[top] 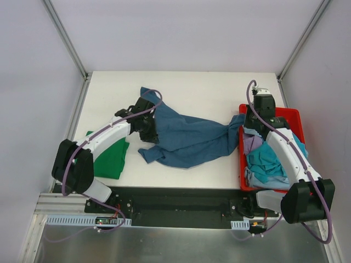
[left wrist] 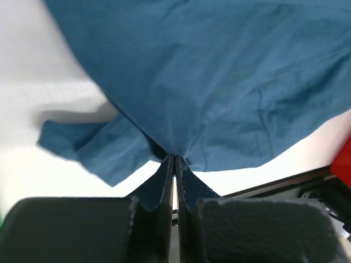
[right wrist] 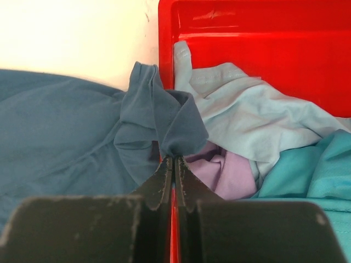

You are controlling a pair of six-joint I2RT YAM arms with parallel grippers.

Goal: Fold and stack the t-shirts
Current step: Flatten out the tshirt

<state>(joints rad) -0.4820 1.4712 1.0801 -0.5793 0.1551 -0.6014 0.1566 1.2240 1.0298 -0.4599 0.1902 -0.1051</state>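
A dark teal-blue t-shirt [top: 189, 137] is stretched across the table between my two grippers. My left gripper [top: 149, 127] is shut on its left part; the left wrist view shows the cloth [left wrist: 219, 82] pinched at the fingertips [left wrist: 174, 159]. My right gripper [top: 249, 127] is shut on the shirt's right end [right wrist: 164, 118] at the red bin's left rim. A bright green t-shirt [top: 111, 159] lies flat under my left arm. Teal [top: 269, 161], light blue [right wrist: 258, 115] and lavender [right wrist: 225, 170] tees lie in the bin.
The red plastic bin [top: 296, 116] stands at the table's right edge, under my right arm. White walls and metal frame posts [top: 66, 38] enclose the table. The black mounting rail [top: 175, 205] runs along the near edge.
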